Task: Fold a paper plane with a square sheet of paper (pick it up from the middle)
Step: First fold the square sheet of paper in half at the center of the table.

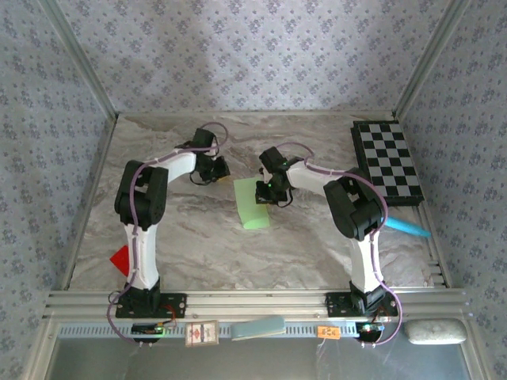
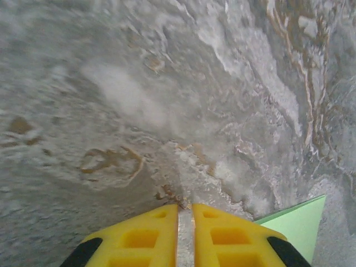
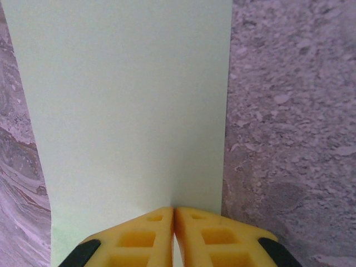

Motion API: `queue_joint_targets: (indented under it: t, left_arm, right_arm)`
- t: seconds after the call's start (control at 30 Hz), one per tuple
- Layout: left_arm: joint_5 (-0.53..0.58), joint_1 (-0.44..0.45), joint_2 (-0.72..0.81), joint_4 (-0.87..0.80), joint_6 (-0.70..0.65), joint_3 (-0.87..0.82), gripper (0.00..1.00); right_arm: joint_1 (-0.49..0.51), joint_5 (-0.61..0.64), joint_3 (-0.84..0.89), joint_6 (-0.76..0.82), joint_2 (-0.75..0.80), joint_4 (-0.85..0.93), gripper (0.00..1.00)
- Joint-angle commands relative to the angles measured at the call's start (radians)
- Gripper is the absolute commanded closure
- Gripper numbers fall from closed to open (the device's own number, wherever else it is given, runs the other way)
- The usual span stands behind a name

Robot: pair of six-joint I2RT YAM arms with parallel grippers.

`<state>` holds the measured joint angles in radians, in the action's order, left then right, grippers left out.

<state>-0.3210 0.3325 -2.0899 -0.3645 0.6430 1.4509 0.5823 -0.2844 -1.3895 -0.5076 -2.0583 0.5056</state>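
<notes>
The pale green sheet of paper [image 1: 252, 207] lies flat on the marbled table as a long folded rectangle, not a pointed plane shape. My right gripper [image 1: 265, 192] is shut, its yellow tips [image 3: 174, 210] down on the paper [image 3: 122, 100] near the right long edge about midway along the sheet's length. My left gripper [image 1: 220, 170] hovers over bare table just left of the paper's far end. Its yellow fingers [image 2: 185, 207] are shut with a thin slit between them and nothing in it. A corner of the paper [image 2: 297, 225] pokes in at the lower right of the left wrist view.
A black-and-white checkerboard [image 1: 388, 162] lies at the back right, with a blue pen [image 1: 408, 228] below it near the right edge. A red triangle [image 1: 120, 259] sits by the left arm's base. A light-blue card [image 1: 258, 327] rests on the front rail.
</notes>
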Motion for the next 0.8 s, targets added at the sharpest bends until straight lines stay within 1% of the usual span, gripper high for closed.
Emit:
queue_joint_targets:
  t: [0.0,0.2,0.33,0.4,0.5,0.77]
  left_arm:
    - [-0.024,0.028,0.144,0.023,0.049,-0.037,0.85]
    - [-0.094,0.097,0.314,0.134,0.178,-0.269,0.85]
    - [-0.184,0.142,0.349,0.254,0.285,-0.397,0.85]
    - [-0.206,0.164,0.339,0.266,0.302,-0.418,0.85]
    - [-0.203,0.192,0.306,0.242,0.293,-0.414,0.86]
    - [-0.175,0.2,0.221,0.161,0.258,-0.361,0.86]
  right_arm:
    - [-0.005,0.174,0.088,-0.067,-0.088,0.127,0.86]
    - [-0.006,0.185,0.147,-0.167,-0.037,0.043,0.87]
    - [-0.007,0.18,0.166,-0.197,-0.023,0.016,0.87]
    - [-0.008,0.176,0.167,-0.197,-0.024,0.014,0.87]
    - [-0.01,0.17,0.167,-0.194,-0.03,0.014,0.87]
    - [-0.011,0.17,0.167,-0.184,-0.034,0.017,0.87]
